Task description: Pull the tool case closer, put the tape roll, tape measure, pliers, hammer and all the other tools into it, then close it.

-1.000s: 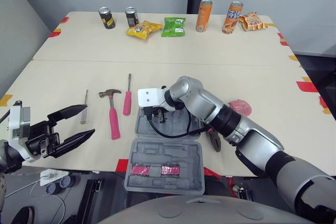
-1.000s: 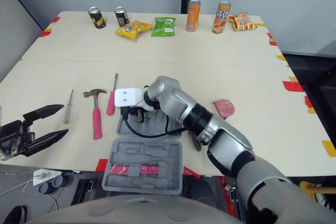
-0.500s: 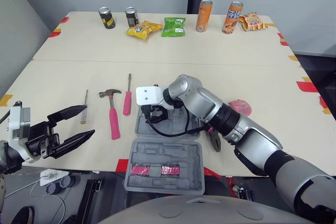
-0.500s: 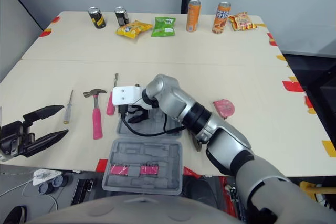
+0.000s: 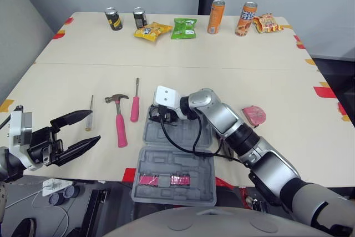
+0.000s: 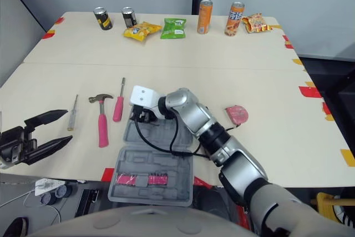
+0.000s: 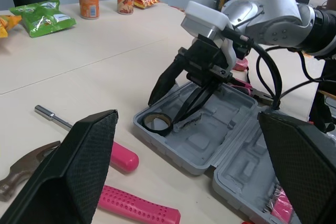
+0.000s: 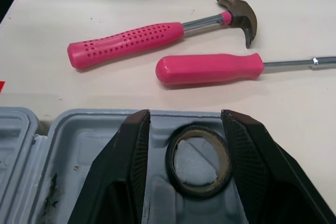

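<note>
The grey tool case (image 5: 186,137) lies open at the table's near edge, its lid (image 5: 175,190) toward me. A dark tape roll (image 8: 197,190) lies flat in the case's far left corner (image 7: 157,131). My right gripper (image 8: 185,116) stands open over it, one finger on each side of the roll (image 5: 157,116). My left gripper (image 5: 93,126) hangs open off the table's near left edge, holding nothing. The pink-handled hammer (image 5: 120,123), pink screwdriver (image 5: 135,106) and small clear screwdriver (image 5: 89,116) lie left of the case. The pink tape measure (image 5: 254,116) sits to its right. Pliers (image 7: 257,94) lie by the case's right side.
Along the far edge stand two dark cans (image 5: 113,19), two orange cans (image 5: 216,16), a yellow snack bag (image 5: 151,30), a green one (image 5: 183,28) and another bag (image 5: 265,22). Pink pieces (image 5: 163,180) sit in the lid. A black cable (image 5: 177,140) trails across the case.
My right arm has swung its elbow down toward the near edge and the wrist has shifted slightly right, with the gripper still at the case's far left corner. The left arm has not moved.
</note>
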Robot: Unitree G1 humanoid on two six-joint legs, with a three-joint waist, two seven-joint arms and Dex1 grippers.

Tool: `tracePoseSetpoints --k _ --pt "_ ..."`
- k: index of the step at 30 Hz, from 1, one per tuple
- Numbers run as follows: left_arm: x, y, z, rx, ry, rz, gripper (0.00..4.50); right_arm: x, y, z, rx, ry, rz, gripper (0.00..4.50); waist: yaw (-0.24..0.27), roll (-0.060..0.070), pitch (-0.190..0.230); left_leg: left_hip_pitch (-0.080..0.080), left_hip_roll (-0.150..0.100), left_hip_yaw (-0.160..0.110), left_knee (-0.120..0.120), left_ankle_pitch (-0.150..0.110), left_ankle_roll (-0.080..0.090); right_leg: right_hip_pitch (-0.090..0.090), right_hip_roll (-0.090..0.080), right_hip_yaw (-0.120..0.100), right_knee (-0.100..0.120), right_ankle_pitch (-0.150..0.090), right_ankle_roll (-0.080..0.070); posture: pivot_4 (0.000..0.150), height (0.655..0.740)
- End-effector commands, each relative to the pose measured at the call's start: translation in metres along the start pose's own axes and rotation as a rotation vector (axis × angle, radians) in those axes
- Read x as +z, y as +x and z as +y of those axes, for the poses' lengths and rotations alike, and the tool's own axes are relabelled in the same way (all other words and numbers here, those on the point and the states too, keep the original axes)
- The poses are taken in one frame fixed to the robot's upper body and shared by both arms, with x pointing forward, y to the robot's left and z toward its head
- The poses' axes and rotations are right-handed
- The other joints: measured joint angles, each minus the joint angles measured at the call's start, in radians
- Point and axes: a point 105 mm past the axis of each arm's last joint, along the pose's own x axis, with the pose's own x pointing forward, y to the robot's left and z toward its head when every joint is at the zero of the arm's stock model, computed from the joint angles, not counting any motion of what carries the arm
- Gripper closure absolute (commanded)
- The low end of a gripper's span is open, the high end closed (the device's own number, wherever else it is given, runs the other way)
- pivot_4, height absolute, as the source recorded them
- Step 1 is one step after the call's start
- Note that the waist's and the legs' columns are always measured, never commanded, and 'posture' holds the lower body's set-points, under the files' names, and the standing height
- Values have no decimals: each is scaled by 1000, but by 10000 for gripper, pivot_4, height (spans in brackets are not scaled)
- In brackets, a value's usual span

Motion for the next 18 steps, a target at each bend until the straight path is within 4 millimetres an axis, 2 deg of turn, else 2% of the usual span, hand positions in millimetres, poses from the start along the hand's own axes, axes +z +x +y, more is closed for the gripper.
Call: tracePoseSetpoints --k 1,5,18 --pt "5 1 0 -18 30 13 0 8 -2 -5 -24 -2 -70 24878 0 0 0 0 0 0 0 0 0 0 0 0 0 0 0 1500 7385" --pt "5 1 -1 -20 30 13 0 4 -1 -7 -44 2 -58 36787 0 0 0 0 0 0 0 0 0 0 0 0 0 0 0 1500 7385" --pt "6 4 -1 -26 31 15 0 -16 1 -15 -78 83 -19 36787 1 0 0 0 0 0 0 0 0 0 0 0 0 0 0 1500 7385"
